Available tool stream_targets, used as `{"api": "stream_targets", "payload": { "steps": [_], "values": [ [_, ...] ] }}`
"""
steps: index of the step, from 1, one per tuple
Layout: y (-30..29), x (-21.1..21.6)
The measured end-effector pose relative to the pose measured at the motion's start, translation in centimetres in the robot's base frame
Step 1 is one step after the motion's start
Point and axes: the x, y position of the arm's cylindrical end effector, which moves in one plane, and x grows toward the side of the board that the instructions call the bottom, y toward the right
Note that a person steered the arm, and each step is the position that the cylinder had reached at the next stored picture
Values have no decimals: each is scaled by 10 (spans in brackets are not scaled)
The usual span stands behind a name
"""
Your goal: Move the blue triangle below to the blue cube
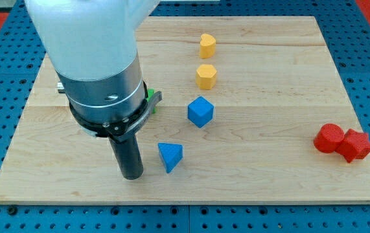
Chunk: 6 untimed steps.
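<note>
A pale wooden board [269, 77] with visible plank seams lies on a blue perforated base [3, 39], a strip of red showing at the view's top right. My tip [132, 176] rests on the wood near the bottom-left edge, just left of the blue triangle [170, 156] w/ a small gap; it's a bare rod, nothing gripped. The blue cube [200, 111] sits above and slightly right of the triangle, apart from it. Two matte yellow blocks [207, 45] [207, 76] line up above the cube. Two red blocks [330, 138] [357, 145] touch near the right edge. A green block [151, 102] peeks from behind the arm's metal collar; shape unclear. Bare wood spans centre-right and the bottom strip.
</note>
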Motion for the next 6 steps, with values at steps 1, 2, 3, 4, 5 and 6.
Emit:
{"api": "stream_targets", "payload": {
  "steps": [1,2,3,4,5,6],
  "values": [
    [22,1],
    [33,-1],
    [19,-12],
    [81,-18],
    [87,-25],
    [21,-22]
  ]
}}
